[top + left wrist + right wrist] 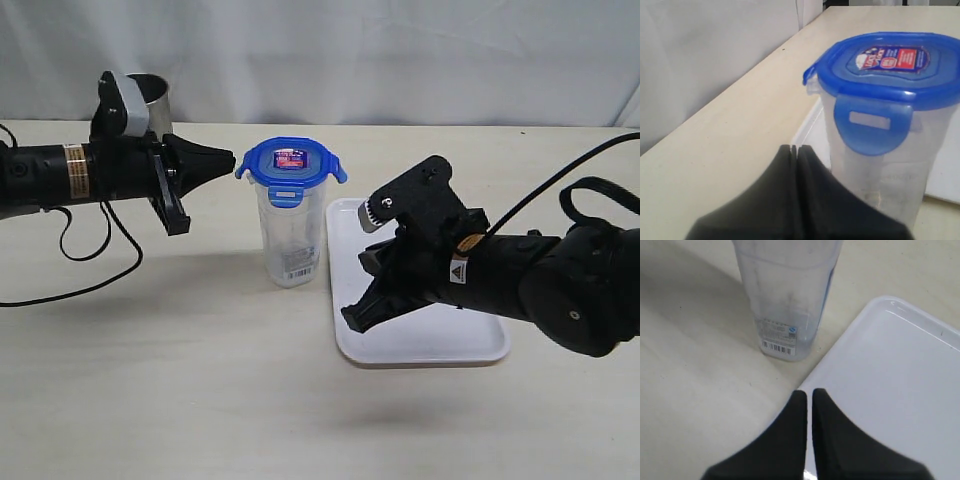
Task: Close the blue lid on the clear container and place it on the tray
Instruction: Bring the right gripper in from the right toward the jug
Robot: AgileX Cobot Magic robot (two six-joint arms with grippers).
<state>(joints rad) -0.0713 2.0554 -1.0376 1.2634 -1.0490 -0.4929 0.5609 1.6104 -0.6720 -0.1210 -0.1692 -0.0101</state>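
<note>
Two steps make up this task, and neither looks finished. The blue lid (pixel 291 160) sits on top of the clear container (pixel 291 245) and covers its mouth, so the closing is begun. In the left wrist view the front flap (pixel 872 122) hangs down over the container's rim, but I cannot tell if it is snapped in. In the exterior view the flaps at the two sides of the container stick outward like small wings, so I judge that they are not locked.

The container stands upright on the table (pixel 200 380), just beside the tray (pixel 440 338) and not on it. The right wrist view shows a narrow strip of table between the container's base and the tray's rounded corner.

The left gripper (pixel 228 160) is clenched, its two fingers pressed together, and it holds nothing. Its tip is at the height of the lid, very near the side flap of the container on the left arm's side; whether it touches I cannot tell. The right gripper (pixel 352 318) is also clenched and empty. It hangs low on the other side of the container, near its base, above the tray's edge.

What is left, in my judgement: to press the open flaps down, then to grasp the container and set it on the tray.
</note>
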